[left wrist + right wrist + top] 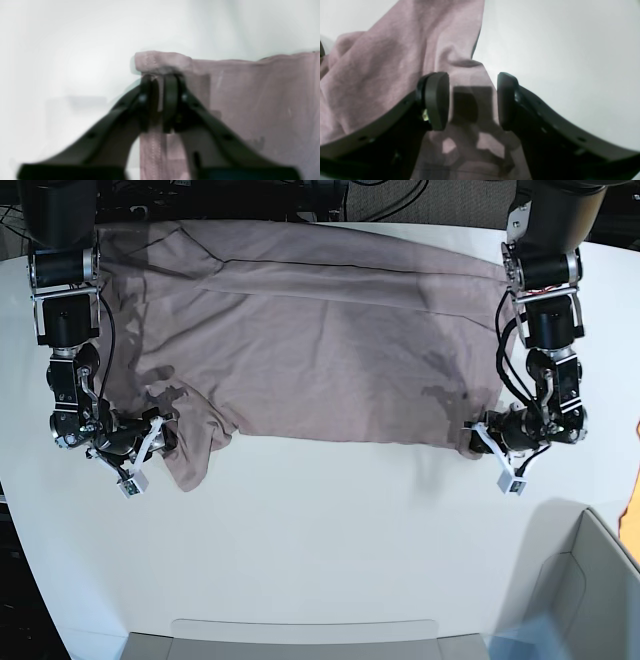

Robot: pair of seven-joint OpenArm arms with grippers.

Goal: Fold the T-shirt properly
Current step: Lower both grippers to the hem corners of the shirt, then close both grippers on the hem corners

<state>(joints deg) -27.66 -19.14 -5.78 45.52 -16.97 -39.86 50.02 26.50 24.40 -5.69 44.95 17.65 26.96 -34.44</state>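
Note:
The mauve T-shirt (320, 340) lies spread wide across the far half of the white table (330, 540). Its near left part is bunched into a hanging flap. On the base view's right, my left gripper (472, 438) sits at the shirt's near right corner. In the left wrist view this gripper (158, 100) is almost closed, with the stitched hem of the shirt (262, 95) pinched between the pads and a small fold curling over the tips. My right gripper (165, 435) is at the bunched left part. In the right wrist view it (473, 100) stands open over rumpled cloth (382, 62), holding nothing.
A grey box (590, 580) stands at the near right corner, and a shallow pale tray (300, 640) lies along the near edge. Both arm columns rise at the table's far corners, with dark cables behind them.

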